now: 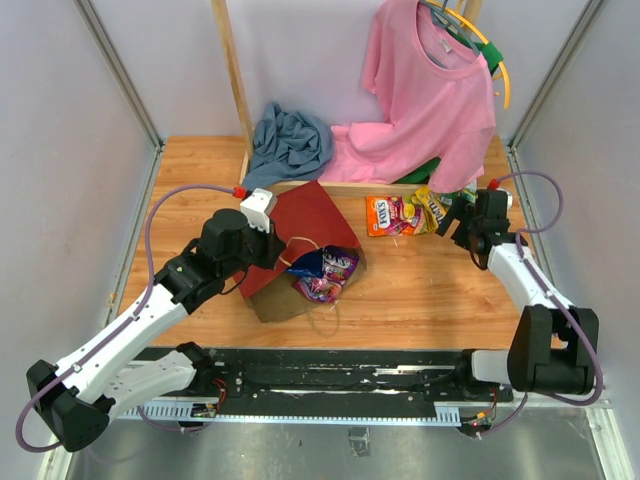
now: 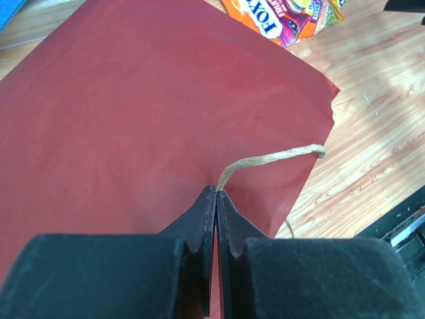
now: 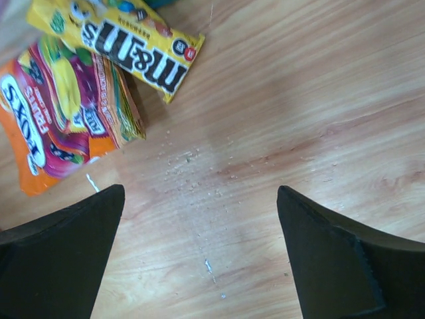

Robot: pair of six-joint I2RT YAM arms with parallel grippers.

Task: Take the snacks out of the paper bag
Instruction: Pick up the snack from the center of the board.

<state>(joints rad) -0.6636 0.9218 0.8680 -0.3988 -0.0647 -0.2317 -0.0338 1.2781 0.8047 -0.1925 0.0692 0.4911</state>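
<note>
Packets (image 1: 325, 272) sit in paper bag (image 1: 305, 215) mouth, left and near of right gripper (image 3: 199, 199), jaws apart; left gripper (image 2: 216, 191) clamped on bag handle.

Left fingers (image 2: 201, 222) are pinching the paper bag (image 2: 133, 100) by its handle (image 2: 265, 161); right fingers (image 3: 60, 259) are hanging wide apart, right of it.

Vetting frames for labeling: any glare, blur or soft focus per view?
Top external: evenly lit and sharp, small highlights on the glossy packets in the paper bag. Left wrist: left fingers soft, the bag behind crisper, bright sheen on the table at right. Right wrist: pale glare patch on the table, right fingers dark and featureless, m&m's packet print readable.
</note>
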